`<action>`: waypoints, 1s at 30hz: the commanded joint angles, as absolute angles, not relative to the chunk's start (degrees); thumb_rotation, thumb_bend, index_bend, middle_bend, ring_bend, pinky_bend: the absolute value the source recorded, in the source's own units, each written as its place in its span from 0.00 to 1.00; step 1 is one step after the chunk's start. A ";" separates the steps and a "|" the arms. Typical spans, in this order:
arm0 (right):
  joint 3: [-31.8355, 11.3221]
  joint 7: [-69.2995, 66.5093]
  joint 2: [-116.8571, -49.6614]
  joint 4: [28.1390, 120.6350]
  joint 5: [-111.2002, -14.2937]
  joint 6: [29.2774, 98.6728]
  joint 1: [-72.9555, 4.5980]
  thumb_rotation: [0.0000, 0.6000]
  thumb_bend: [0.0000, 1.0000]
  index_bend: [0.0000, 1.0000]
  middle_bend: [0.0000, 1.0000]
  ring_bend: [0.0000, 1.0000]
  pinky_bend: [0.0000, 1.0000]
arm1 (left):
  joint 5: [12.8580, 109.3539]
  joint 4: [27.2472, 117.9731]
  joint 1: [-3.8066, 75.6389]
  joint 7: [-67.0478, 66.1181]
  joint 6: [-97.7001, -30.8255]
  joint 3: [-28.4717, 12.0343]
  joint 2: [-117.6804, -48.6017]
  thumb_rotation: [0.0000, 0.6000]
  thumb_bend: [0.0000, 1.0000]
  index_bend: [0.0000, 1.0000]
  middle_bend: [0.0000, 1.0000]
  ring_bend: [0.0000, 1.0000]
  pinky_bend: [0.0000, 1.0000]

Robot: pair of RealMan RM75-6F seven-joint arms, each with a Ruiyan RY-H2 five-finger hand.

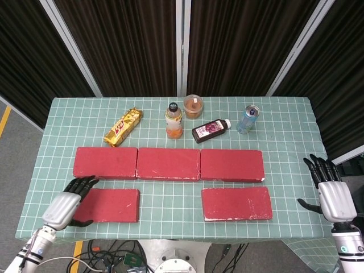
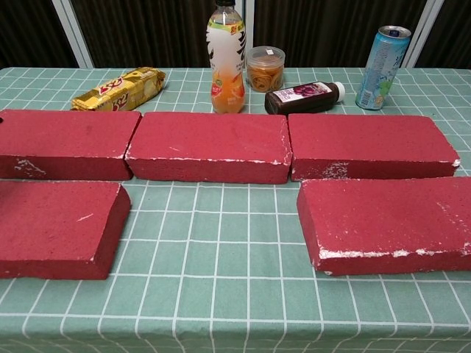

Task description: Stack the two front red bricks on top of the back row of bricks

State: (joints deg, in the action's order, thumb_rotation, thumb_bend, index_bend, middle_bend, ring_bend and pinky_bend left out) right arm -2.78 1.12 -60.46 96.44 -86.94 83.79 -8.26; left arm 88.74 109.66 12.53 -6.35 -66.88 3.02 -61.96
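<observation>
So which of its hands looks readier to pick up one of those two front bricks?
The left hand, probably. It is over the left end of the front left brick, fingers apart. The right hand is over the table's right edge, well clear of the front right brick.

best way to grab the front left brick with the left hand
Probably by its left short end: the front left brick lies flat and long across the table, and the left hand, open, already sits over that end. Its near and far long edges stand free too.

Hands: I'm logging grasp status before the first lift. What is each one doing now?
Left hand: open, over the front left brick's left end, holding nothing.
Right hand: open, over the table's right edge, empty.
</observation>
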 commanded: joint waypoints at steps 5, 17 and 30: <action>-4.09 0.50 -59.62 96.94 -85.99 82.71 -9.18 1.00 0.00 0.00 0.00 0.00 0.00 | 78.24 115.99 15.61 -18.31 -61.31 2.62 -65.93 1.00 0.00 0.02 0.00 0.00 0.00; -4.33 0.73 -60.57 96.34 -85.29 81.02 -9.75 1.00 0.00 0.00 0.00 0.00 0.00 | 71.11 116.68 17.28 -27.38 -62.19 2.43 -72.33 1.00 0.00 0.02 0.00 0.00 0.00; -4.32 0.35 -61.35 95.32 -84.84 80.65 -9.54 1.00 0.00 0.00 0.00 0.00 0.00 | 65.29 114.53 19.98 -28.55 -61.87 1.19 -75.08 1.00 0.00 0.01 0.00 0.00 0.00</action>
State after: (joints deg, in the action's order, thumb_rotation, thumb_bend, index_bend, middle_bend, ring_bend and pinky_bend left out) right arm -4.33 0.43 -61.30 95.36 -84.87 80.68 -9.57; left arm 65.22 114.62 19.90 -28.63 -61.76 1.22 -75.02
